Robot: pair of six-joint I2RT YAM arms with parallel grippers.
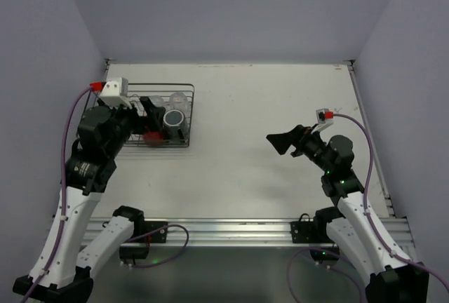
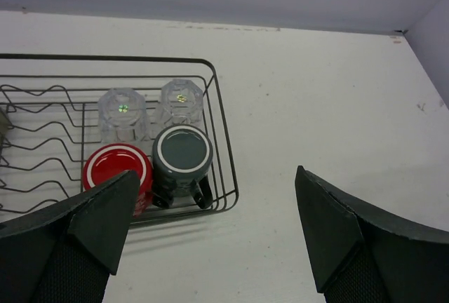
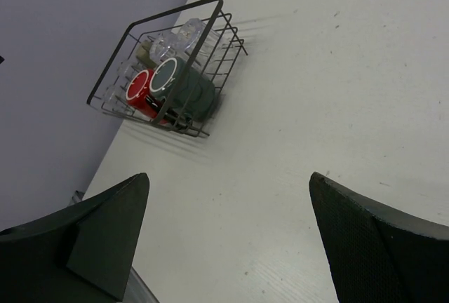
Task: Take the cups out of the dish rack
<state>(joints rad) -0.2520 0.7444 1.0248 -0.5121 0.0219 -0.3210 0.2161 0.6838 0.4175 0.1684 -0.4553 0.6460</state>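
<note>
The dish rack point(image 2: 140, 58), a dark wire basket, sits toward ten o'clock on the white table point(image 1: 280, 99), all seven cups inside it and none unloaded yet. The left gripper point(image 2: 216, 175) hangs over the rack's near right corner with its jaws spread wide and nothing between them. The right gripper point(image 3: 229, 177) hovers well apart at three o'clock above bare tabletop, equally wide and empty.

A dark grey-green mug point(image 2: 182, 150) and a red mug point(image 2: 116, 166) stand touching in the rack's five o'clock corner, apparently base-up, the grey-green one's handle pointing at the near rim. Two clear glasses point(image 2: 121, 110) point(image 2: 181, 99) stand just beyond them at twelve o'clock, also inverted. An olive-grey cup point(image 3: 144, 50) shows only partly, farther along the rack.

The mugs look stiff, glazed and fairly heavy, so a pinch across the body should hold better than the handle. The glasses are likely lighter, slick and breakable, wanting a gentle squeeze on the walls. Each probably needs a straight lift to clear the wire prongs.
</note>
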